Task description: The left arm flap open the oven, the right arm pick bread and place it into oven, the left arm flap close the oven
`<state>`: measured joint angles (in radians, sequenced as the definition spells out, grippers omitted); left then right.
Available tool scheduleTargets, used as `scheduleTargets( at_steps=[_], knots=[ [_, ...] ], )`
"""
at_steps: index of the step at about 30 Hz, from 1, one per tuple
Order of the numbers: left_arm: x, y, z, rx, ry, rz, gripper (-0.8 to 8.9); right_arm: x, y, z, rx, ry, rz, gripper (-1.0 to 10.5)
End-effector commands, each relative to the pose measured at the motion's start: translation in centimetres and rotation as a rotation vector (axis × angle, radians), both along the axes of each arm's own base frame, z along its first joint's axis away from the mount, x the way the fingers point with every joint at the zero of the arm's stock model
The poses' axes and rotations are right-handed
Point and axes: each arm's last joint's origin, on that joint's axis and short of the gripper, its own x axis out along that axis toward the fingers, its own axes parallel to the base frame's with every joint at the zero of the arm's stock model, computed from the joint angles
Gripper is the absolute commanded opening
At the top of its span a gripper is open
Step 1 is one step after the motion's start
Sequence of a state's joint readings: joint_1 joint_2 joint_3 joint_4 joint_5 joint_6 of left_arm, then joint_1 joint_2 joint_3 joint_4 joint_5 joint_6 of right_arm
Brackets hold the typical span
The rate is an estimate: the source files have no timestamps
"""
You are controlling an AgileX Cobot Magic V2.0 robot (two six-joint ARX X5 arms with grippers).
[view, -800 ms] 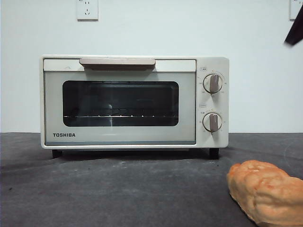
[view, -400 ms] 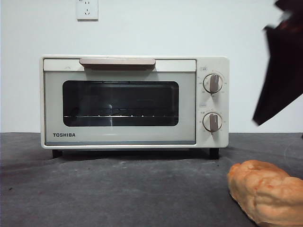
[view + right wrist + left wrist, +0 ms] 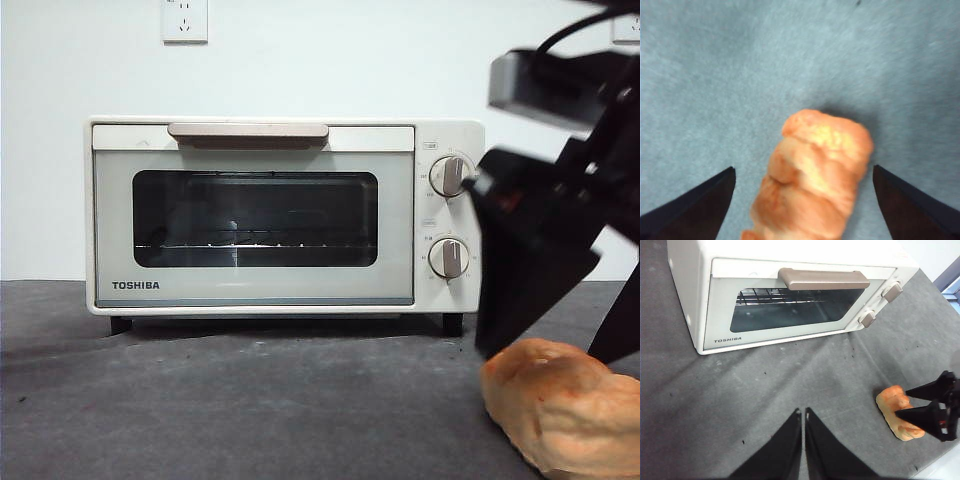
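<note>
The cream-white oven (image 3: 250, 215) stands at the back of the table with its door shut, beige handle (image 3: 248, 133) at the top; the left wrist view shows the oven (image 3: 790, 290) too. The bread (image 3: 565, 410) lies on the dark mat at the front right. My right gripper (image 3: 553, 335) hangs open just over it, one finger on each side of the bread (image 3: 815, 175), not touching. In the left wrist view the right gripper (image 3: 902, 403) straddles the bread (image 3: 896, 407). My left gripper (image 3: 803, 411) hovers shut above the mat in front of the oven, holding nothing.
A white wall with a socket (image 3: 184, 20) stands behind the oven. Dark grey mat (image 3: 250, 400) covers the table in front of the oven. Two round knobs (image 3: 449, 176) sit on the oven's right panel, near the right arm.
The right arm has come down from the top right corner to just above the bread, fingers spread. Oven and bread have not moved.
</note>
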<state>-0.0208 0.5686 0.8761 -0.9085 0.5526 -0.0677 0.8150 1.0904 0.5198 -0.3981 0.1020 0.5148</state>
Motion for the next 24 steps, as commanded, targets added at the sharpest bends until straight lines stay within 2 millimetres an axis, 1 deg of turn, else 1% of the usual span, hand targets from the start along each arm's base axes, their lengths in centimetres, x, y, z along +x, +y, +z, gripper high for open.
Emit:
scheduleTargets(
  at_steps=[1, 4, 8, 9, 12, 14, 19, 24],
  knots=[
    [0.0, 0.0, 0.6, 0.009, -0.031, -0.011, 0.16, 0.2, 0.7, -0.7, -0.019, 0.020, -0.014, 4.4],
    [0.0, 0.0, 0.6, 0.009, -0.031, -0.011, 0.16, 0.4, 1.0, -1.4, -0.055, 0.031, -0.019, 4.4],
    [0.0, 0.0, 0.6, 0.009, -0.031, -0.011, 0.16, 0.6, 1.3, -1.7, -0.058, 0.030, -0.014, 4.3],
    [0.0, 0.0, 0.6, 0.009, -0.031, -0.011, 0.16, 0.5, 1.4, -1.7, -0.056, 0.029, -0.011, 4.1],
    [0.0, 0.0, 0.6, 0.008, -0.031, -0.011, 0.16, 0.5, 1.4, -1.8, -0.059, 0.032, -0.009, 3.0],
    [0.0, 0.0, 0.6, 0.009, -0.031, -0.011, 0.16, 0.5, 1.4, -1.9, -0.060, 0.037, -0.006, 2.6],
    [0.0, 0.0, 0.6, 0.008, -0.031, -0.011, 0.16, 0.5, 1.4, -1.9, -0.057, 0.041, 0.005, 2.0],
    [0.0, 0.0, 0.6, 0.007, -0.032, -0.011, 0.16, 0.5, 1.5, -1.4, -0.043, 0.029, 0.033, 1.9]
  ],
)
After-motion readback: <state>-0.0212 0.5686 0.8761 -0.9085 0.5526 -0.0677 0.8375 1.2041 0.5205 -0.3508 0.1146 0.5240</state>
